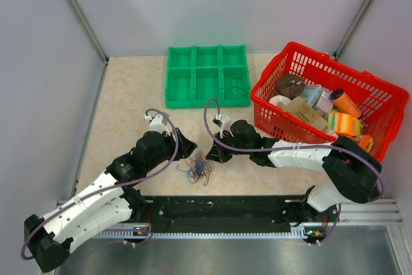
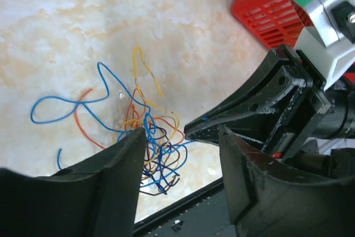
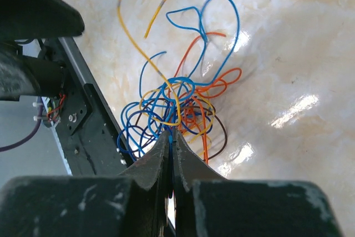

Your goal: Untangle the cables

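While the right gripper [image 3: 171,137] pinches a blue strand of the cables [image 3: 172,109], the left gripper [image 2: 182,140] hovers beside them, jaws apart.

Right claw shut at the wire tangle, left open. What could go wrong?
1. Right claw pinches one strand inside the tangle of thin blue, orange, yellow and dark wires; open left claw anchors nothing, so pulling may drag or tighten the knot.
2. Loops lie near the black edge rail; may snag.
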You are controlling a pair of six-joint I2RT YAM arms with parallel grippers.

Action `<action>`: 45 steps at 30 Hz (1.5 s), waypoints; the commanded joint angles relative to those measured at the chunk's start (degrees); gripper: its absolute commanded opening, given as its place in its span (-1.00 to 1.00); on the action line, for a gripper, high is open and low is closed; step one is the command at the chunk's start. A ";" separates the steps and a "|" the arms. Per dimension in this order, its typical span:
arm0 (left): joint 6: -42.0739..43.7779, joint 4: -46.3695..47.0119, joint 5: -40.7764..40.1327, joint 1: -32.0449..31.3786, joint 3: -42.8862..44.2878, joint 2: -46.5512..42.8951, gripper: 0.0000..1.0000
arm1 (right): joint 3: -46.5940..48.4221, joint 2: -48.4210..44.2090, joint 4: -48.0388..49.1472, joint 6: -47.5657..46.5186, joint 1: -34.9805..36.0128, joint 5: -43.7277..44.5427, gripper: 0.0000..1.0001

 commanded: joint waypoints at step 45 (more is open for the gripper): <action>27.42 5.46 -2.13 2.59 50.44 6.78 -1.00 | -6.30 -4.22 4.84 5.35 -1.64 4.95 -1.00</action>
